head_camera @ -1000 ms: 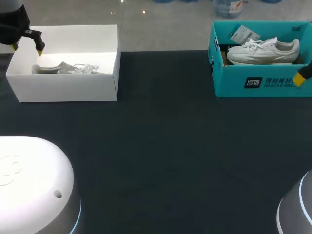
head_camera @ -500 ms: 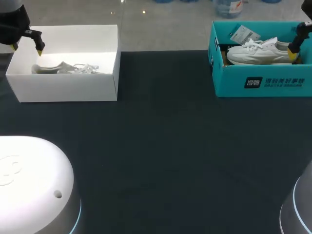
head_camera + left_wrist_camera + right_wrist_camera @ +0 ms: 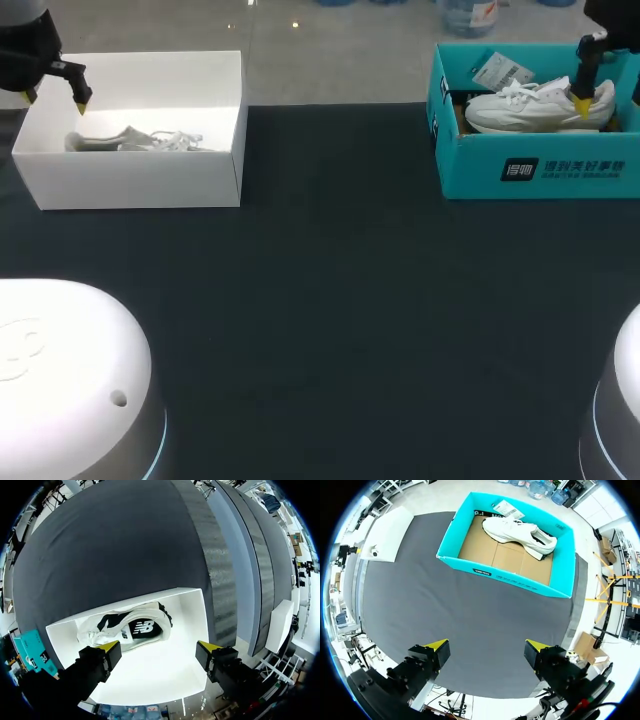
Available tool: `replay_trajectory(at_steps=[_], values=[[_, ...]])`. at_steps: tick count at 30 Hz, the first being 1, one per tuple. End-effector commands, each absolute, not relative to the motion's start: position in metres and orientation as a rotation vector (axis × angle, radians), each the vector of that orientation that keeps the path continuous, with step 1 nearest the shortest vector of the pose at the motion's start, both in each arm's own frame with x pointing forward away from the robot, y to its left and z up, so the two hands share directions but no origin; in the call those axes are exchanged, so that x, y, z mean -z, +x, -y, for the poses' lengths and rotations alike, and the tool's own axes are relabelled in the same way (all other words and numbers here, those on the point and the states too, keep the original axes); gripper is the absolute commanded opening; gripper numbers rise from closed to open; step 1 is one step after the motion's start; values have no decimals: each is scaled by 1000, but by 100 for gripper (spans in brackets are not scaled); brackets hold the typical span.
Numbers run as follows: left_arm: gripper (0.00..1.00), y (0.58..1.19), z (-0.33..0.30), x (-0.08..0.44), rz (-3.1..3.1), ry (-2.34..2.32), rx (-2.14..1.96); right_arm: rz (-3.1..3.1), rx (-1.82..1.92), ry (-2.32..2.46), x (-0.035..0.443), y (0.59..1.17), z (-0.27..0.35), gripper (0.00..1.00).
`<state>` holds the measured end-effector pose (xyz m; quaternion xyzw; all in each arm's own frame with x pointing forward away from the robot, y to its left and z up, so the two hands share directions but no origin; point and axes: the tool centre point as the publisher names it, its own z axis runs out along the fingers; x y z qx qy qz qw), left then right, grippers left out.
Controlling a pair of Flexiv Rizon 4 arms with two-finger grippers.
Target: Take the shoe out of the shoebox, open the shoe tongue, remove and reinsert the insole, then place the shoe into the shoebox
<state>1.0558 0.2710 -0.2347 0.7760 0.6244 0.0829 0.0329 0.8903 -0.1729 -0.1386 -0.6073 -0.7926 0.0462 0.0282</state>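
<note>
A white sneaker lies in the teal shoebox at the table's back right, with a paper tag beside it. My right gripper hangs open high up by that box. In the right wrist view the teal shoebox and its sneaker lie well ahead of the open right gripper. A second white sneaker lies in the white box at the back left. My left gripper stands open above that box. The left gripper hovers over the box floor beside this sneaker.
The dark tabletop stretches between the two boxes and towards the front. Both arms' white bases fill the front corners of the head view.
My right gripper has moved back and left from the teal box's front right corner, and now shows over the sneaker's heel. The left arm has kept still.
</note>
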Motion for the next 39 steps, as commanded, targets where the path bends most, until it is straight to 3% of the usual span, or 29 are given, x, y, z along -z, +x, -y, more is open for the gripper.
replay_trajectory(at_steps=[1,5,11,22,39], values=[[100,1056,-272,234,-1921,2390,-255,2417,-204,-1854,138,894,172,100],[100,1056,-272,234,-1921,2390,-255,2417,-204,-1854,138,894,172,100],[100,1056,-272,234,-1921,2390,-255,2315,-247,-2043,146,940,209,100],[100,1056,-272,234,-1921,2390,-255,2074,-123,-2340,191,993,274,100],[100,1056,-272,234,-1921,2390,-255,2030,-265,-2558,225,1048,259,100]])
